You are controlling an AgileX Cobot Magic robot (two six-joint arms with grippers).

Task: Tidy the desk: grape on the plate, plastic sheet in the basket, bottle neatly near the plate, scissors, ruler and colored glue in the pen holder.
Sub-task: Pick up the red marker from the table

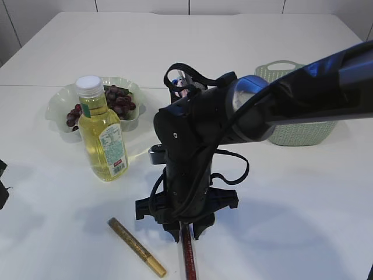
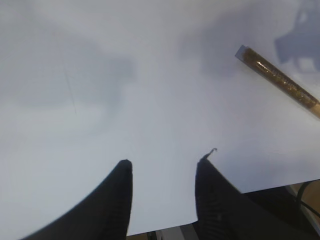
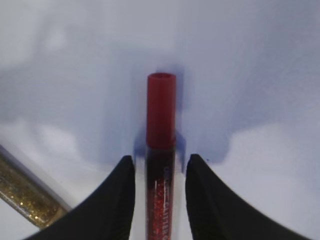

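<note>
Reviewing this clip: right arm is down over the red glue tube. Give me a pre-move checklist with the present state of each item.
1. Red glue tube lies between the right gripper fingers: ok.
2. Fingers closed on the tube: not ok, gaps show on both sides.
3. Gold glue tube apart from the red one: ok.
4. Left gripper empty and away: ok.
5. Pen holder opening free: cannot tell, the arm hides it.
6. Bottle upright, away from the grasp: ok.

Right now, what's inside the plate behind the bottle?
The plate holds a bunch of dark grapes. The bottle stands in front of it and covers the middle of the bunch, so anything else lying there is hidden.
</note>
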